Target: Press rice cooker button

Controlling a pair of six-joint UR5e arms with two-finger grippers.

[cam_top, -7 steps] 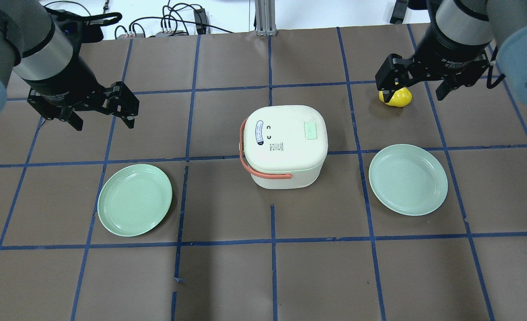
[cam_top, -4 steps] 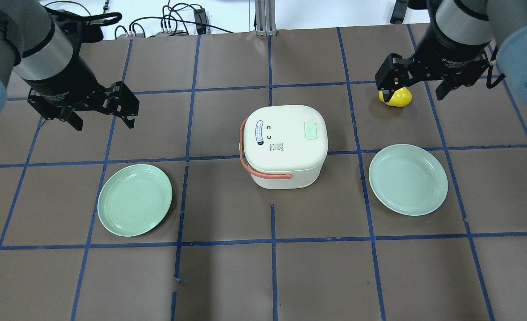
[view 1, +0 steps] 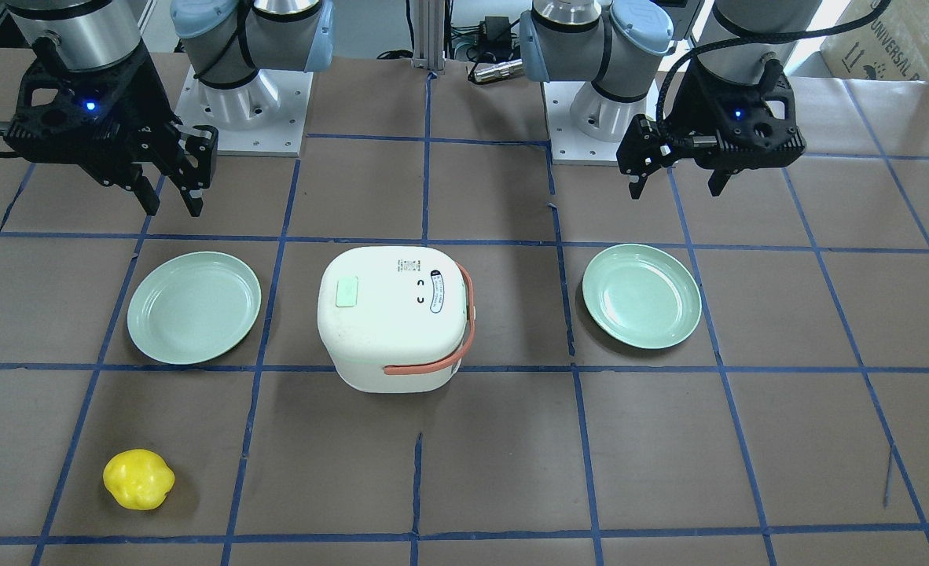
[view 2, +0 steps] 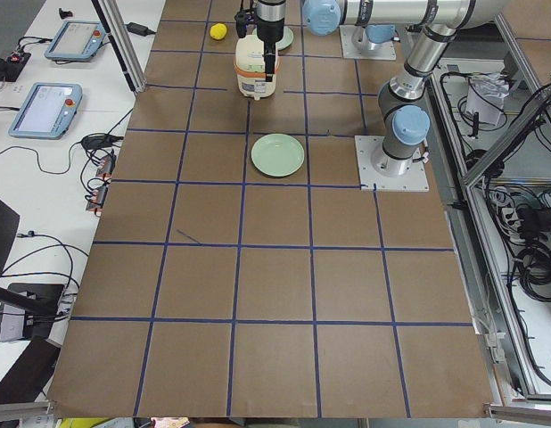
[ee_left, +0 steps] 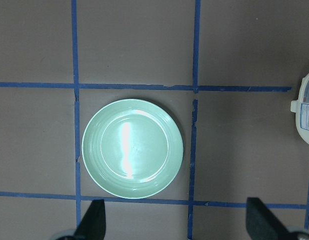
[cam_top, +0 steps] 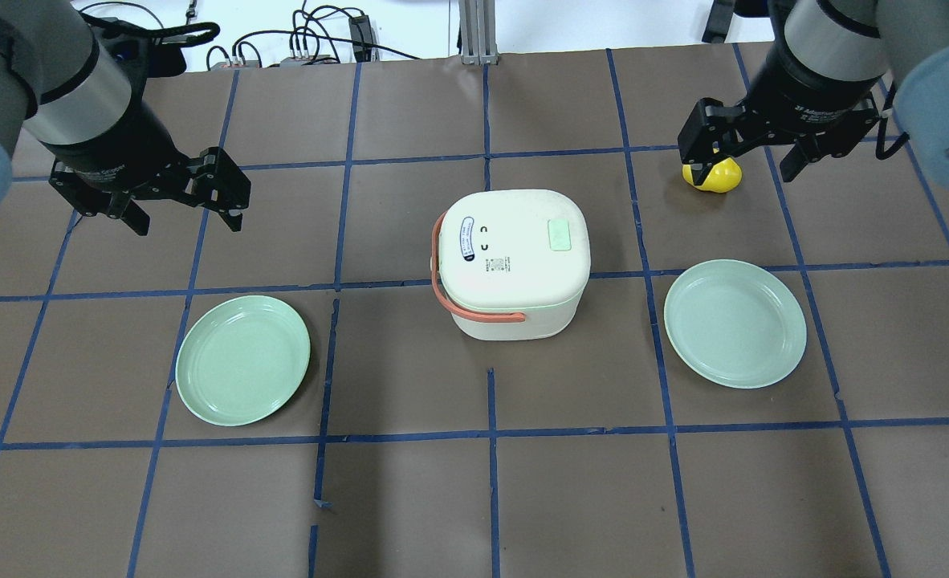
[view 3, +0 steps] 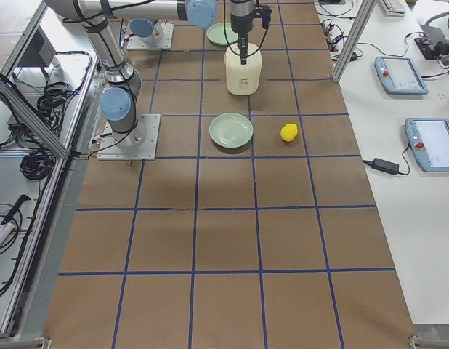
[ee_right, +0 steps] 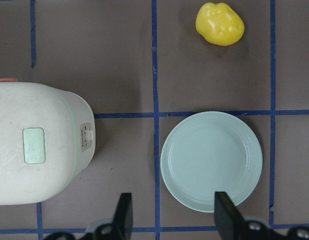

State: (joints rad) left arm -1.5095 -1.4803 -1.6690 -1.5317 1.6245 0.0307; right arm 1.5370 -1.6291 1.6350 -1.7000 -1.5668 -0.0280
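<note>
The cream rice cooker (cam_top: pixel 511 265) with an orange handle stands at the table's middle. Its pale green button (cam_top: pixel 560 235) sits on the lid, toward my right side, and also shows in the front view (view 1: pixel 347 292) and the right wrist view (ee_right: pixel 34 145). My left gripper (cam_top: pixel 184 215) is open and empty, high above the table, far left of the cooker. My right gripper (cam_top: pixel 746 160) is closing and empty, high above the far right. Neither touches the cooker. The wrist views show the left fingertips wide apart and the right fingertips closer together.
A green plate (cam_top: pixel 242 360) lies left of the cooker and another plate (cam_top: pixel 735 323) lies right of it. A yellow lemon-like object (cam_top: pixel 715 174) lies at the far right, partly under my right gripper. Blue tape lines cross the brown table.
My right gripper has started to close. The left arm and the objects have not moved.
</note>
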